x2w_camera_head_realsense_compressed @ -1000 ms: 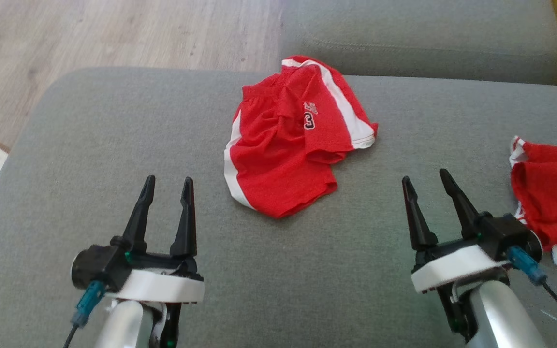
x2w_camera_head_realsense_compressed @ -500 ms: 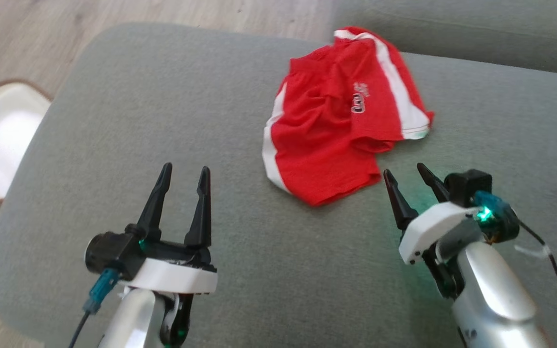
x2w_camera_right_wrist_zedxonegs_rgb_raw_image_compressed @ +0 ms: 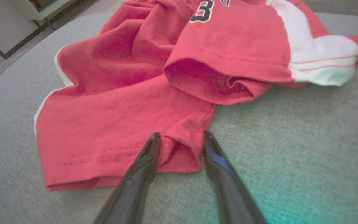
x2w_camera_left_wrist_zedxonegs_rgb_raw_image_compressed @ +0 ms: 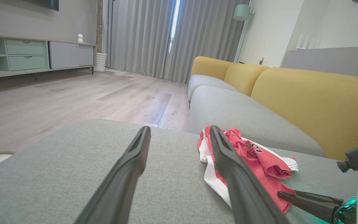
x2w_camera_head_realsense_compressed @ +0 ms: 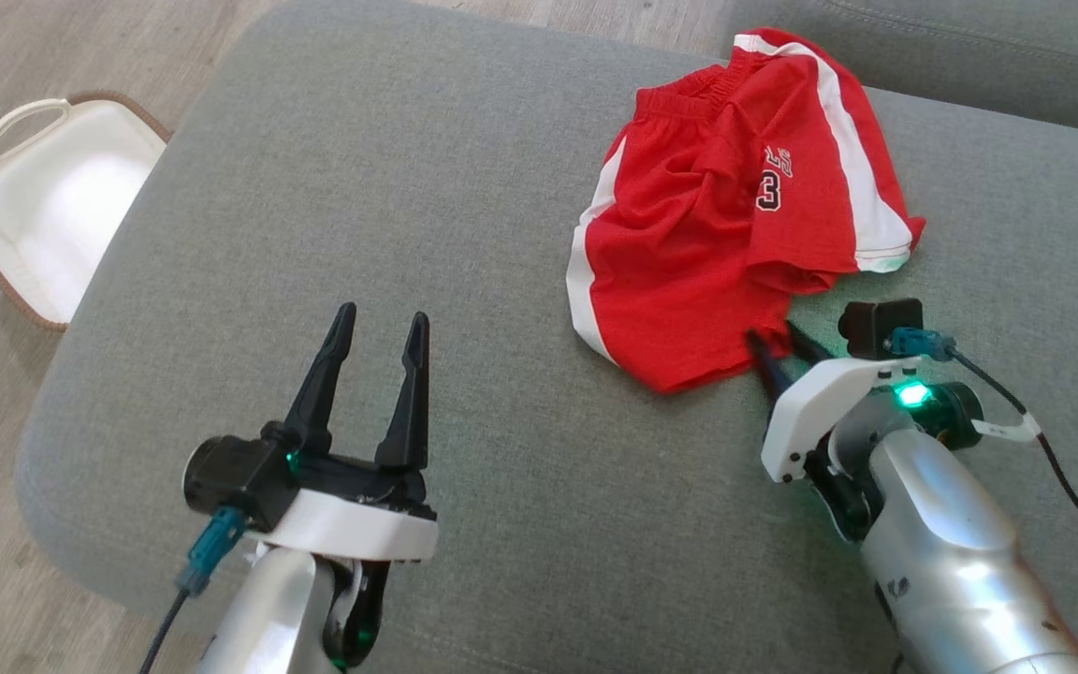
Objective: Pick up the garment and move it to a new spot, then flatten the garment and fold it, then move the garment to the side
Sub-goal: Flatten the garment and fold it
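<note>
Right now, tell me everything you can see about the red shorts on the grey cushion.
The red shorts look like jersey knit, with white side stripes, a gathered waistband and a number 3 on one leg. They lie crumpled, one leg folded over the other, on the grey cushion. The right gripper has its jaws either side of a puckered hem corner; whether they pinch it is unclear.

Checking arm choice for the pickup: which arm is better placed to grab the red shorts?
Right. The right gripper has its fingers on either side of a bunched hem corner of the red shorts. The left gripper is open above bare grey cushion, apart from them.
</note>
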### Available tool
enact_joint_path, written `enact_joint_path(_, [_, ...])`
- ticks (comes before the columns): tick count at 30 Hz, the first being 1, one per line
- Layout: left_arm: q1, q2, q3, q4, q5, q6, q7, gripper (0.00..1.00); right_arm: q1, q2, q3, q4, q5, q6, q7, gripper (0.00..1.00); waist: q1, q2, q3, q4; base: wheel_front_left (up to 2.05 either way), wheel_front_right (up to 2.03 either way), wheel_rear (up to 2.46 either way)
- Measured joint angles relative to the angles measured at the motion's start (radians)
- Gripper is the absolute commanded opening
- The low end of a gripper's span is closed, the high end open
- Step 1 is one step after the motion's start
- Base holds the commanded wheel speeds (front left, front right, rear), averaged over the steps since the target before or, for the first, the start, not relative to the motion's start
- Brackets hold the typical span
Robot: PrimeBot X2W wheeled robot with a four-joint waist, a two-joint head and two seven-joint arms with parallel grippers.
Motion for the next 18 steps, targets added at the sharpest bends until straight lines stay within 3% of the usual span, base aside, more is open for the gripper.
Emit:
enact_joint_path(7, [0.0,0.0,0.002,0.0,0.0,0.001,0.0,1.0,-0.029,-0.034,0.007,0.06,-0.015,0.0,-0.057,0.0,-0.0001,0.0,-0.007,-0.016,0.0,0.0,0.0])
enact_joint_path(15, [0.0,0.0,-0.007,0.001,-0.006,0.001,0.0,1.0,-0.098,-0.193,0.05,0.072,-0.018,0.0,-0.045,0.0,-0.0001,0.0,-0.018,-0.03,0.0,0.0,0.0])
enact_joint_path(18, [0.0,0.0,-0.008,0.001,-0.006,0.001,0.0,1.0,-0.128,-0.226,0.071,0.068,-0.012,0.0,-0.034,0.0,-0.0001,0.0,-0.019,-0.028,0.0,0.0,0.0])
